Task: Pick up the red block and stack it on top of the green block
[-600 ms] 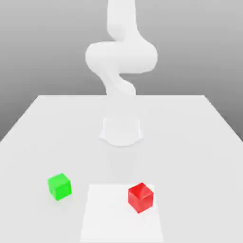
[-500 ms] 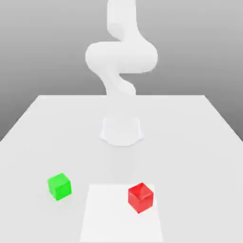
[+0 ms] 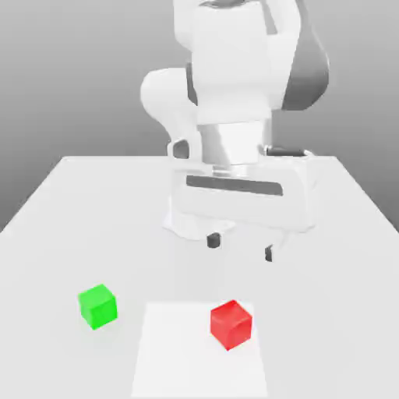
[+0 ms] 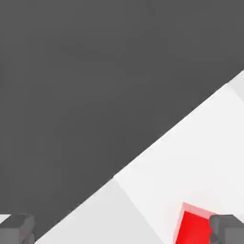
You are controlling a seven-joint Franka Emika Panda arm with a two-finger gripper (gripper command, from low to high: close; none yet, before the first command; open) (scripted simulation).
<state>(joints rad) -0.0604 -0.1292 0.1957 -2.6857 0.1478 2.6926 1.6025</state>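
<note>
The red block (image 3: 231, 323) is a small glossy cube resting on a brighter white square patch (image 3: 179, 366) near the table's front. The green block (image 3: 98, 305), a cube of the same size, sits on the table to the exterior view's left of it, well apart. My gripper (image 3: 241, 247) hangs above the table behind the red block, pointing down, open, with nothing between its dark fingertips (image 3: 213, 240). In the hand view the red block (image 4: 193, 226) lies close to one fingertip (image 4: 226, 228), and the gripper (image 4: 121, 231) stands wide.
The white table (image 3: 335, 234) stretches wide on both sides, and the arm's base (image 3: 181, 222) stands at its middle behind the hand. The table's edge (image 4: 143, 155) crosses the hand view on a slant against dark ground.
The hand and its open fingers now hang above the table behind the red block, where earlier there was just the pale arm and base. Both blocks lie where they were.
</note>
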